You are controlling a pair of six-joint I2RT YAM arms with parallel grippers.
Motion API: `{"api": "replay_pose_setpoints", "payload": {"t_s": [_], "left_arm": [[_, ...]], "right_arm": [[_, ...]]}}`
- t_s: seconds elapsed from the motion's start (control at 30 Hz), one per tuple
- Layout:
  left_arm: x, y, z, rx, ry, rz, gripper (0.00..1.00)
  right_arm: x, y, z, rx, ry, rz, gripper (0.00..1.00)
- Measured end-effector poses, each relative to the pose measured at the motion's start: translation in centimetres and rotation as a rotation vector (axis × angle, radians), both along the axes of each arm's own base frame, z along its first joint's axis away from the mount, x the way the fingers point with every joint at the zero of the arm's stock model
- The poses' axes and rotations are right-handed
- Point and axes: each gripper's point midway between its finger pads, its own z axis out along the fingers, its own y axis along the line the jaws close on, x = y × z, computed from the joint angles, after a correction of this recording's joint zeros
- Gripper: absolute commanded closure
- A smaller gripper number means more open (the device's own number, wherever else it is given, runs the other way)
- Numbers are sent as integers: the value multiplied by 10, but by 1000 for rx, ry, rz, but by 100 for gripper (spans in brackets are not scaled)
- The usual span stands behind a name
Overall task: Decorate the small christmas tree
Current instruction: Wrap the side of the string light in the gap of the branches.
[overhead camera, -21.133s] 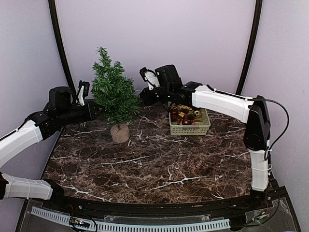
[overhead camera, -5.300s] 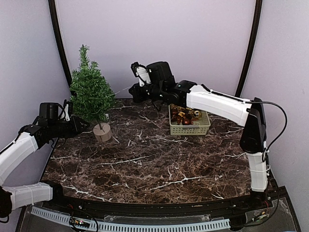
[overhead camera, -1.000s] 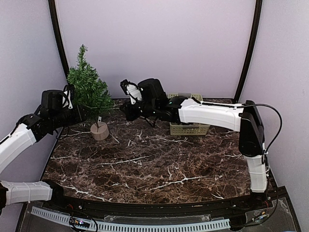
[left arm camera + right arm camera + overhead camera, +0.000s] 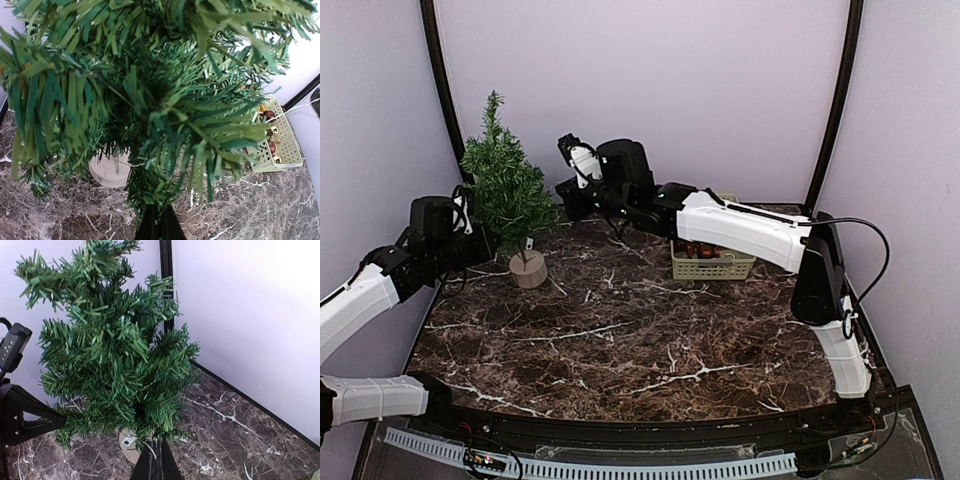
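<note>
The small christmas tree stands upright at the back left on its round tan base. My left gripper is shut on a low branch of the tree, coming in from the left. The base shows just beyond. My right gripper hangs by the tree's right side with its fingers pressed together level with the branches of the tree. A thin pale strand lies at their tips; whether it is held I cannot tell. No ornament shows on the tree.
A pale green basket of brown and gold ornaments sits at the back, partly behind my right forearm; it also shows at the right. The back wall and black frame post stand close behind the tree.
My left gripper has closed on the low branch. The right arm has swung left and upward, bringing its gripper against the tree's right side. The tree has moved left.
</note>
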Motion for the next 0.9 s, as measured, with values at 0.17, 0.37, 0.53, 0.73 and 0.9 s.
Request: {"api": "replay_pose_setpoints", "payload": {"t_s": [0.17,0.37,0.53,0.73,0.9], "left_arm": [[-5,2,-7,0,9,2,100],[-6,2,-7,-2,7,0,100],[-7,2,-4,-5,-3,-1,100],[-9,3,-6,-3,-2,0,100],[-9,6,-4,17,-11,3,100]], "right_arm": [[1,8,18,60,-70,25,100],[-3,20,22,94,-120,84,100],[-2,31,25,118,-158,117,100],[1,40,19,133,-172,129,100],[2,42,14,131,-171,129,100]]}}
